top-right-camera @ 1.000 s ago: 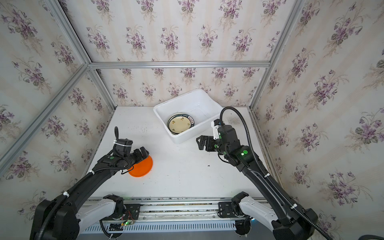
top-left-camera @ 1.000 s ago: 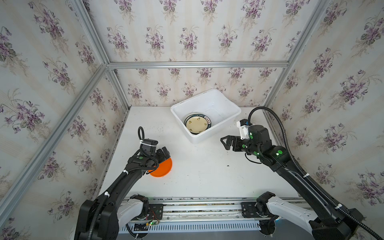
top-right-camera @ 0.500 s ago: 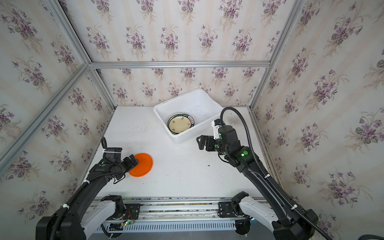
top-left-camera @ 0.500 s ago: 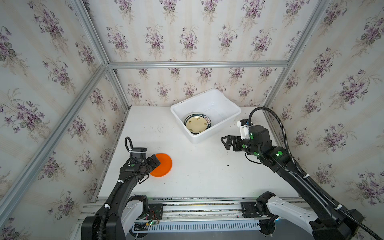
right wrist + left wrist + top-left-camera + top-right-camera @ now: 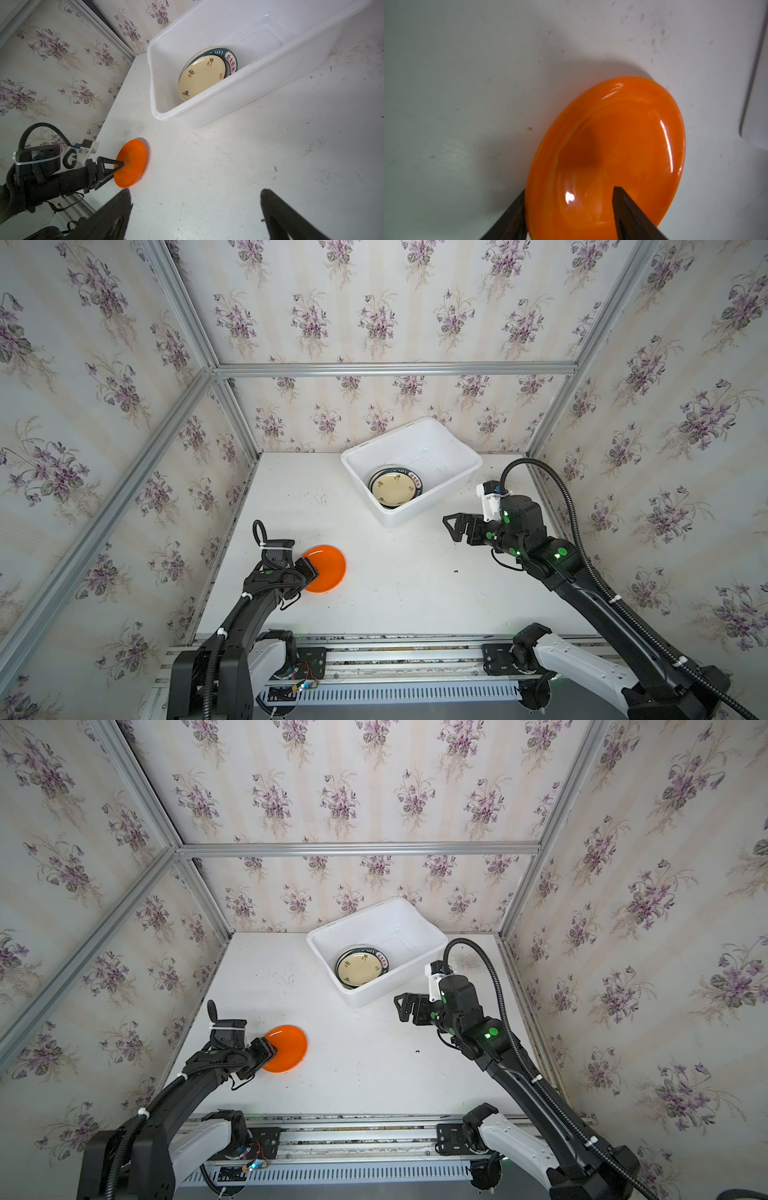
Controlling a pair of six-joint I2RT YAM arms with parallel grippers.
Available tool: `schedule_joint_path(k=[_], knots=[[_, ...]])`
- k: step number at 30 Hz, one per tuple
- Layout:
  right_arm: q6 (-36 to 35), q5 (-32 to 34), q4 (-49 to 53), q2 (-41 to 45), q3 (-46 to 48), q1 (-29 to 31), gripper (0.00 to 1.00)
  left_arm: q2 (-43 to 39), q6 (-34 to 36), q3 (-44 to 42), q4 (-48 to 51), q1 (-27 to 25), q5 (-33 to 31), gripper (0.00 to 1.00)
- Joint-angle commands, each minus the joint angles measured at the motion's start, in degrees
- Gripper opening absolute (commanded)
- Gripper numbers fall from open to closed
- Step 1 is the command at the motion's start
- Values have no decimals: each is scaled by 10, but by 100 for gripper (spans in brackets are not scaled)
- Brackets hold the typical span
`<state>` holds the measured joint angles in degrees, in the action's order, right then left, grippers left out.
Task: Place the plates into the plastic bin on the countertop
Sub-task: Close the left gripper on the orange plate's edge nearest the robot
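Left pincer (image 5: 309, 568) (image 5: 570, 188): part-open astride the near rim of the orange plate (image 5: 326, 570) (image 5: 623, 145), 1 finger over the dish and 1 outside its edge; I cannot tell whether it pinches.
Orange plate: rests on the bench (image 5: 395, 572) at front left, well apart from the bin (image 5: 415, 510).
Right pincer (image 5: 448, 526) (image 5: 195, 191): wide and empty, above the bench just beside the bin's near wall.
Bin: at the back of the bench, holding a stack of plates with a cream plate (image 5: 394, 489) (image 5: 201, 80) on top.
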<state>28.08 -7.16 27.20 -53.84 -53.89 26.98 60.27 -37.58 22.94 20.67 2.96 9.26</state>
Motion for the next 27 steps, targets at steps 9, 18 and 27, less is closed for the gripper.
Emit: schedule_joint_path(k=[9,18,27], knots=[[5,7,-18,1,-3,0,98,40,4,-14,-40,0,-2,44],[15,-15,-36,-6,6,-1,99,48,6,-5,-42,1,10,14],[52,-61,-73,-14,31,-11,99,49,9,7,-42,0,56,0]])
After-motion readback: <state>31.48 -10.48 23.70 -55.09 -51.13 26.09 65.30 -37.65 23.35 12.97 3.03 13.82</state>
